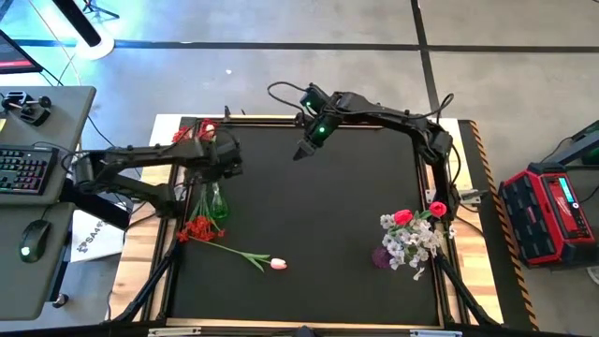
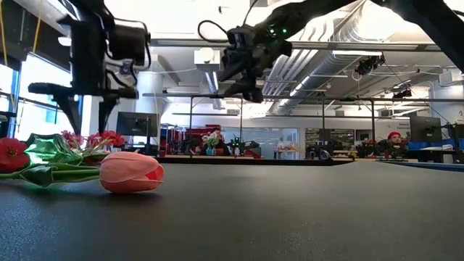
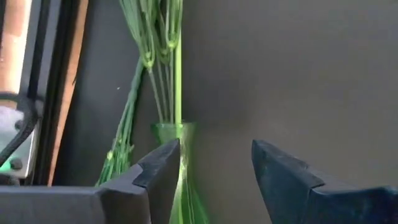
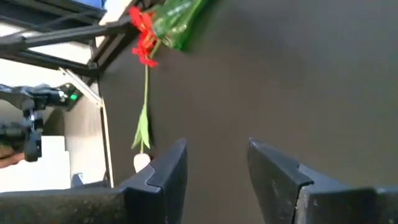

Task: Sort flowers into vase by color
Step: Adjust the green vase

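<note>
A green glass vase (image 1: pixel 218 202) lies on its side at the table's left, with stems sticking out of its mouth toward the far edge and red blossoms beside it. My left gripper (image 3: pixel 214 180) hangs open just above the vase (image 3: pixel 180 186), pointing down, with nothing between its fingers. A pale pink tulip (image 1: pixel 278 264) lies on the table on its long green stem (image 1: pixel 239 253); in the low view its bud (image 2: pixel 131 172) is close by. My right gripper (image 1: pixel 303 150) hovers open over the far middle of the table, clear of everything. A purple vase (image 1: pixel 382 256) at the right holds white blossoms (image 1: pixel 412 241) and red-pink rosebuds (image 1: pixel 403 217).
Another red blossom cluster (image 1: pixel 198 131) shows at the table's far left corner beside the left arm. A desk with a keyboard (image 1: pixel 23 170) and a mouse (image 1: pixel 33 239) stands left of the table, and a red case (image 1: pixel 550 213) stands to its right. The black mat's middle (image 1: pixel 318 225) is bare.
</note>
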